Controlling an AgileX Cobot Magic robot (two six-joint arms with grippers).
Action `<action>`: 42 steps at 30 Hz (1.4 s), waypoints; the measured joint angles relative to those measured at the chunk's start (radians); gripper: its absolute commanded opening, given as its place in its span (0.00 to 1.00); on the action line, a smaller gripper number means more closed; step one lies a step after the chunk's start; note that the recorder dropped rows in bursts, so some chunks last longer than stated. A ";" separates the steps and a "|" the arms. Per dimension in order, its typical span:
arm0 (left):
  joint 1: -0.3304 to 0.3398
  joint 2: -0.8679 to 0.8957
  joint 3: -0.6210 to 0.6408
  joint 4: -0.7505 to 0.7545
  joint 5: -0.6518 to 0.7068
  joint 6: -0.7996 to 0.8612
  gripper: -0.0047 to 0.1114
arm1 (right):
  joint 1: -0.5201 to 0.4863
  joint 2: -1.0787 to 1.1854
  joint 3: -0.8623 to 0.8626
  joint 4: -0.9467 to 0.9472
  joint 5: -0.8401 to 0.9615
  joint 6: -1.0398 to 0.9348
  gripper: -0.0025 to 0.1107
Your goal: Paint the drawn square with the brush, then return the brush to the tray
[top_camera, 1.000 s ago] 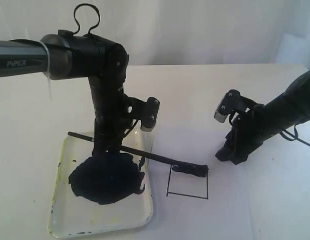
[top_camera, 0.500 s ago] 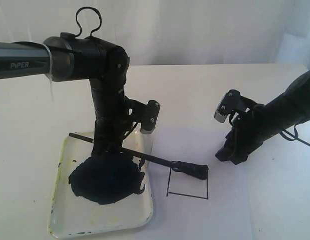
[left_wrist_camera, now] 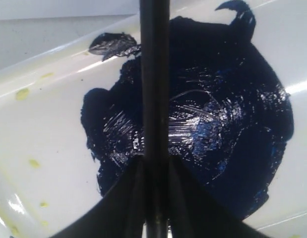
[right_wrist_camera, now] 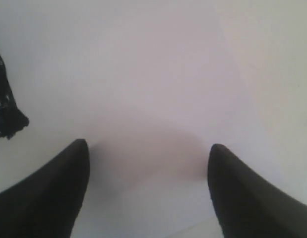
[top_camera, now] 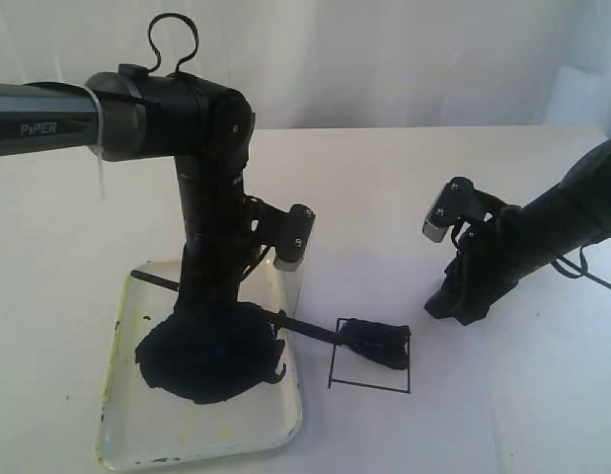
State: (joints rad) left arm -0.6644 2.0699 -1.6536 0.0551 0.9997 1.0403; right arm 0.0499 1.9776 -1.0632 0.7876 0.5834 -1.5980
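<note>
Exterior view: the left pincer point(top_camera: 210, 299) was clenched on the brush point(top_camera: 305, 325), above the tray point(top_camera: 113, 395) and its paint puddle point(top_camera: 206, 357). The loaded tip lay on the upper right part of the drawn square point(top_camera: 369, 377), and the lower part was blank. The right pincer point(top_camera: 453, 301) stood released over the table point(top_camera: 522, 415), beside the square, holding nothing. Left wrist view: both fingers point(left_wrist_camera: 124, 198) pressed the shaft with no gap showing. Right wrist view: the jaws were wide apart over bare white surface. A dark smear at the frame edge was possibly wet paint, but too cropped to tell. Judgement: painting was partly done. Good strokes would be short and parallel, worked toward the blank lower edge under light pressure, with the tip kept inside the outline and the grip not slackened.
</note>
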 measured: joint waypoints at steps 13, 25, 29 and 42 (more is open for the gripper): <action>0.000 0.000 0.000 0.013 -0.087 0.010 0.04 | 0.000 0.000 0.000 0.002 -0.002 0.002 0.59; 0.000 0.000 0.000 0.039 -0.158 0.010 0.04 | 0.000 0.001 0.000 0.003 -0.003 0.002 0.59; 0.000 0.000 0.000 0.041 -0.185 0.010 0.04 | 0.000 0.001 0.000 0.003 -0.003 0.002 0.59; 0.000 -0.013 0.000 0.040 -0.133 0.010 0.04 | 0.000 0.001 0.000 0.003 -0.003 0.002 0.59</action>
State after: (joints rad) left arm -0.6644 2.0568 -1.6536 0.0946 0.8664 1.0503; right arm 0.0499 1.9783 -1.0632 0.7911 0.5799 -1.5962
